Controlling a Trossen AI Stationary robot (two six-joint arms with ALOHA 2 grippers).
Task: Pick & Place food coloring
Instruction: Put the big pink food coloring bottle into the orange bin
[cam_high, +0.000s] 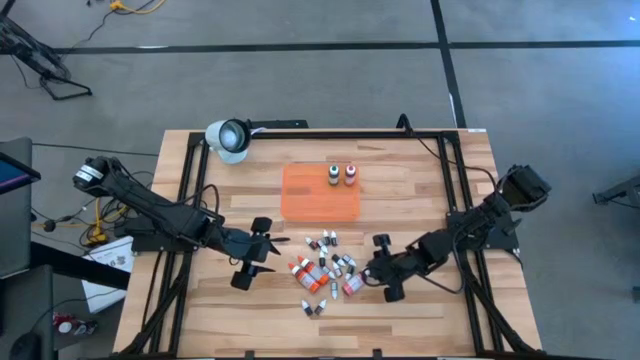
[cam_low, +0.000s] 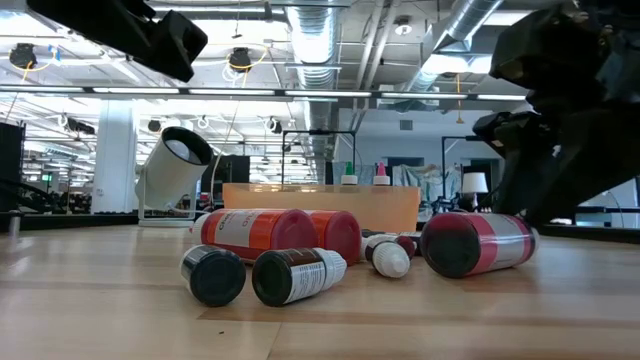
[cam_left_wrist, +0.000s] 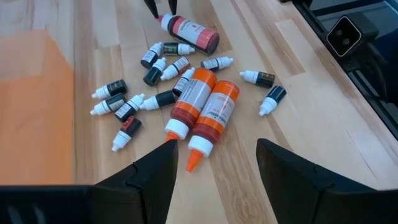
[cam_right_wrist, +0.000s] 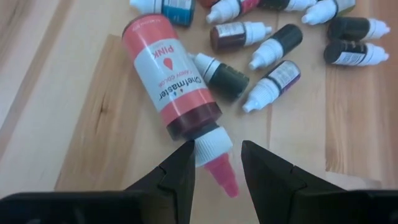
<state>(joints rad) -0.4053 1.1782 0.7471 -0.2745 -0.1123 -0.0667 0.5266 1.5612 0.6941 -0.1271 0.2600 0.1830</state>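
Food coloring: we see the pink-labelled plastic bottle (cam_right_wrist: 171, 78) lying flat on the wooden table (cam_high: 420, 170), at the pile's right edge.
Axis: its white cap points straight into our right gripper (cam_right_wrist: 217, 163).
Fingers: parted, flanking the cap, not yet grasping.
Left gripper (cam_left_wrist: 214, 165): part open, empty, farther off.

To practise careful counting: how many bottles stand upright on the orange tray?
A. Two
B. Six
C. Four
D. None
A: the high view shows just two bottles upright near the far edge of the orange tray; the rest lie scattered on the table.
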